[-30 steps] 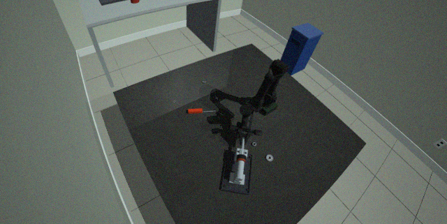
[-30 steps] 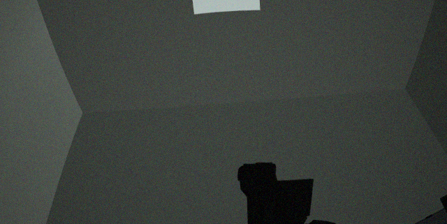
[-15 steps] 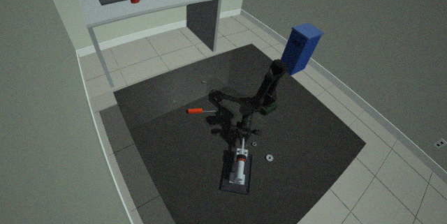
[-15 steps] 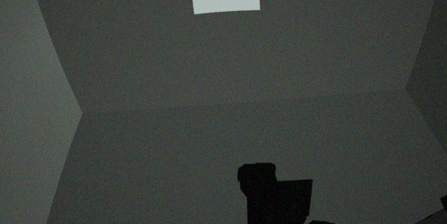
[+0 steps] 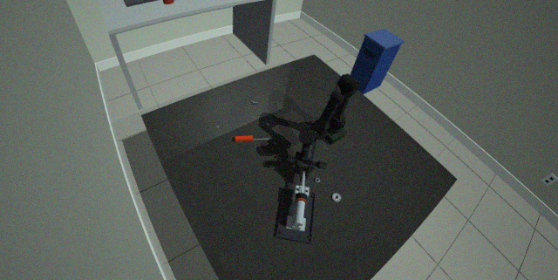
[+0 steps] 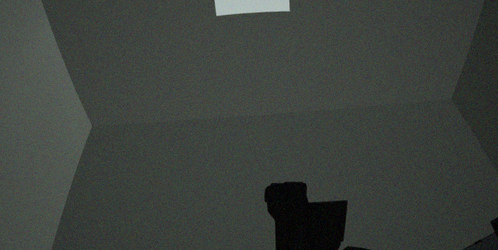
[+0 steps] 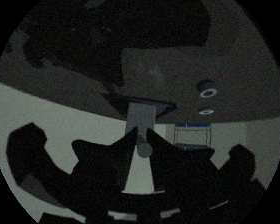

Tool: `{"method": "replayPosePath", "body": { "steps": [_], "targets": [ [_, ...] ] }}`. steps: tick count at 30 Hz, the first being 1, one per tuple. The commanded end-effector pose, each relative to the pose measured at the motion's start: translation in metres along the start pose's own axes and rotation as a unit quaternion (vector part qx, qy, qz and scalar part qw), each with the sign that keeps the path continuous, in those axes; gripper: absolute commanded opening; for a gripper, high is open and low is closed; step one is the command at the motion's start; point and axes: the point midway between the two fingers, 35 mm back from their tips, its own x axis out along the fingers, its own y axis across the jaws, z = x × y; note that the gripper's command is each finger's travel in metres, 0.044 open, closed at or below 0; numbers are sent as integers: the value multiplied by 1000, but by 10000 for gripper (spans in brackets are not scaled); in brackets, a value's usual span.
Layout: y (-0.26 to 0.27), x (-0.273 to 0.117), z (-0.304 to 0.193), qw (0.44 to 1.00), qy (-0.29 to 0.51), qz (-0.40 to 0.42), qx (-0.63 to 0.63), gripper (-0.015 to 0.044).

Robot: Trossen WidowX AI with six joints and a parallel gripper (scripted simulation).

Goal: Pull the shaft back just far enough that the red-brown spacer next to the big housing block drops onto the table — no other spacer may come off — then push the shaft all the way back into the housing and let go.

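Note:
The pale shaft (image 5: 303, 179) runs from my gripper into the white housing assembly (image 5: 300, 211); its round end shows in the wrist view (image 7: 145, 150). My gripper (image 5: 304, 170) (image 7: 141, 129) is shut on the shaft near its free end. A red-brown ring (image 5: 301, 200) sits around the assembly beside a black ring (image 5: 301, 195), behind the grey-white end block (image 7: 142, 115). The assembly stands on a dark base plate (image 5: 293, 240). The gap at the big block and other spacers are too small and dark to tell apart. The exterior view does not show the assembly.
Two loose pale rings, a small one (image 5: 317, 180) and a larger one (image 5: 336, 197) (image 7: 208, 92), lie beside the assembly. An orange-handled screwdriver (image 5: 243, 139) lies beyond the arm's shadow. A dark green object (image 5: 336, 136) is by the arm base. A blue bin (image 5: 377, 59) stands behind.

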Motion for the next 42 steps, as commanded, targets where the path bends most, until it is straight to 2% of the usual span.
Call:
{"method": "replayPosePath", "body": {
  "steps": [1,42],
  "targets": [
    [0,-1,0,1000,1,-1,-2,0],
    [0,-4,2,1000,0,-1,-2,0]
  ]
}}
